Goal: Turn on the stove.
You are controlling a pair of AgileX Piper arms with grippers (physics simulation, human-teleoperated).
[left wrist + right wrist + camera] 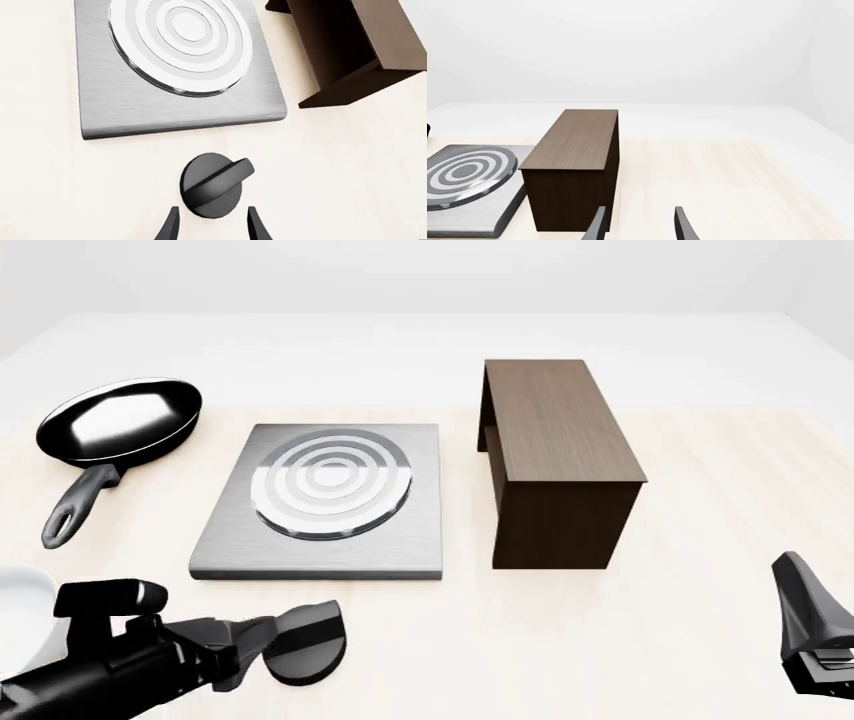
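The stove [320,530] lies flat on the table [694,640], left of centre, its black knob [212,186] on the tabletop just off the slab's near edge. A dark wooden cabinet [554,465] stands just right of the stove, a black frying pan [120,422] to its far left; neither blocks the knob. The left gripper [212,227] hovers right at the knob, fingers spread, one tip on either side of its near end, holding nothing. The right gripper [639,225] waits open at the near right, well apart.
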